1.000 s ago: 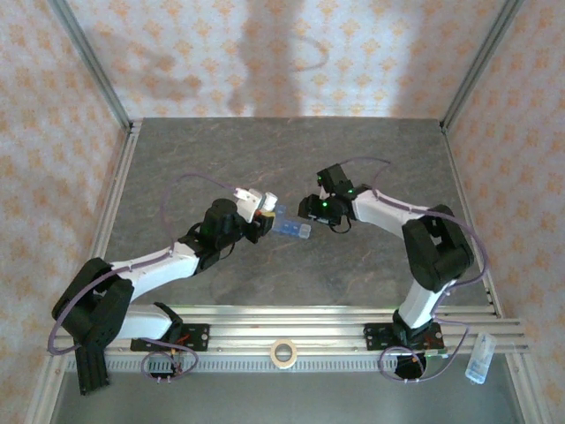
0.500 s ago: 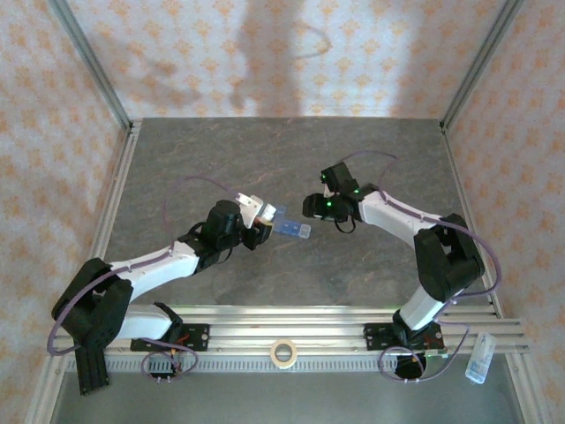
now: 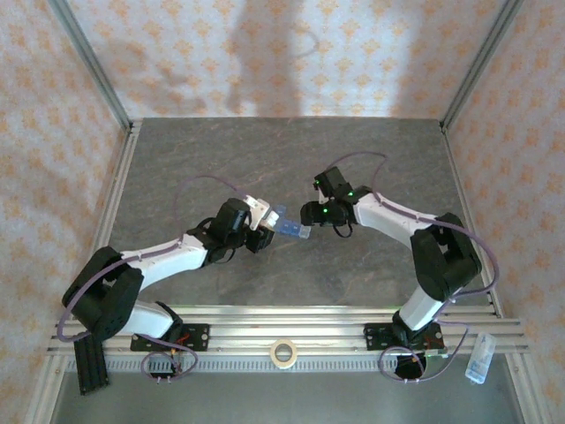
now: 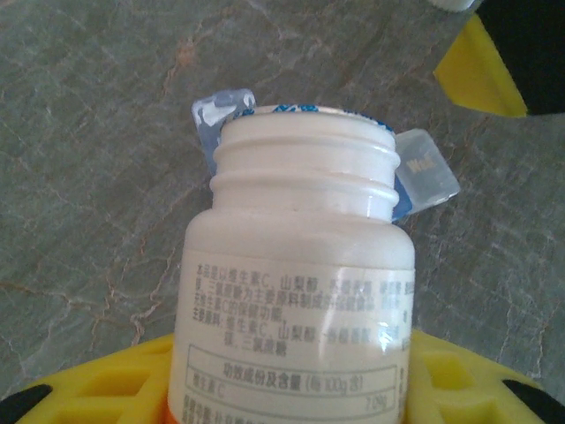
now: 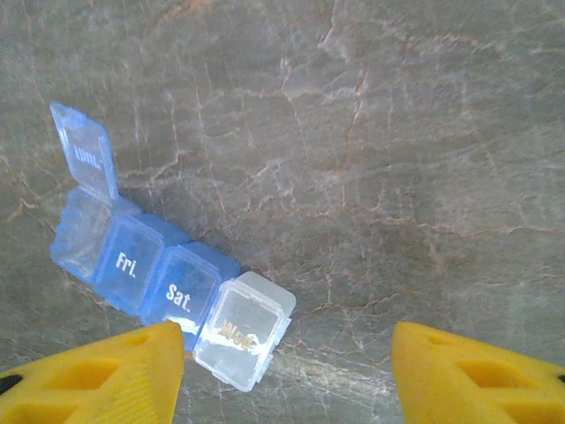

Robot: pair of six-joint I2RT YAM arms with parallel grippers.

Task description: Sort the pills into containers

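**Both arms reach inward, pincers nearly tip to tip**

The left arm [image 3: 163, 261] stretches from its base at the near-left corner up and to the right. Its forearm is low and its wrist is turned toward the middle. The left pincer [image 3: 261, 219] is clamped on a white bottle [image 4: 300, 265], with yellow fingers [image 4: 115, 389] on either side of its body. The right arm [image 3: 393, 216] rises from its base, folds at a high elbow and runs left. The right pincer [image 3: 309, 214] tips downward, its yellow fingers [image 5: 97, 371] spread well apart with nothing gripped between them.
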